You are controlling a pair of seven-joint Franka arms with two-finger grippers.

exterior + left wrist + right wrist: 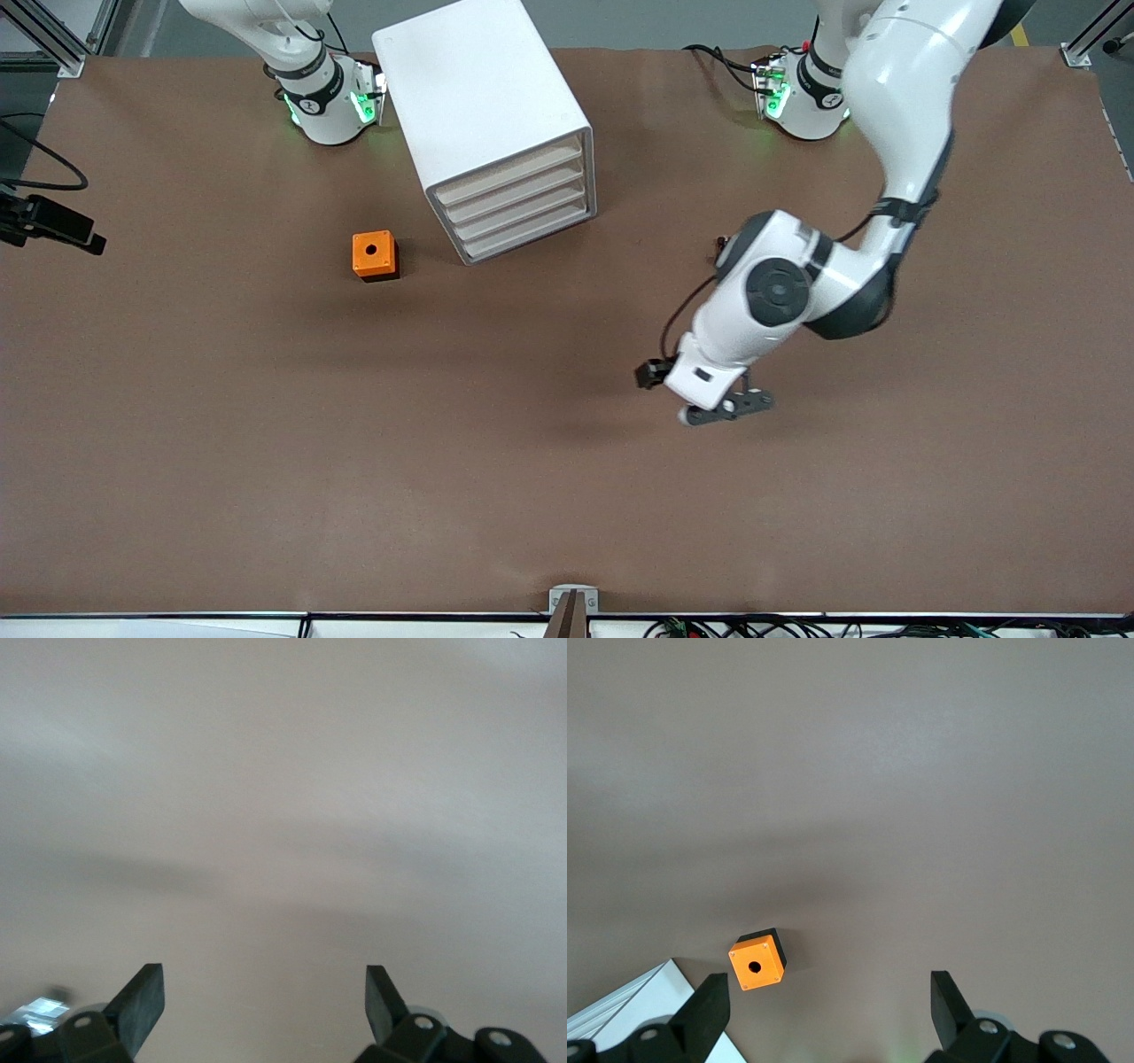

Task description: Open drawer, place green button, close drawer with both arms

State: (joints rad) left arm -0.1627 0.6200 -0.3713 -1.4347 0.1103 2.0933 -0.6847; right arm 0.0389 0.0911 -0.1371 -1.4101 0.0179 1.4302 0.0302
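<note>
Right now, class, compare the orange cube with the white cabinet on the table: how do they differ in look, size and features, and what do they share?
The orange cube is bright orange with a dark base; the white cabinet is plain white. The cube is far smaller and lower than the cabinet. The cube has one round hole in its top face; the cabinet shows four stacked drawers, all shut. Both are box-shaped, rest on the brown table, and neither is touched by a gripper.

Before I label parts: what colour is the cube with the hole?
Orange, with a dark base; the cube shows best in the front view.
</note>
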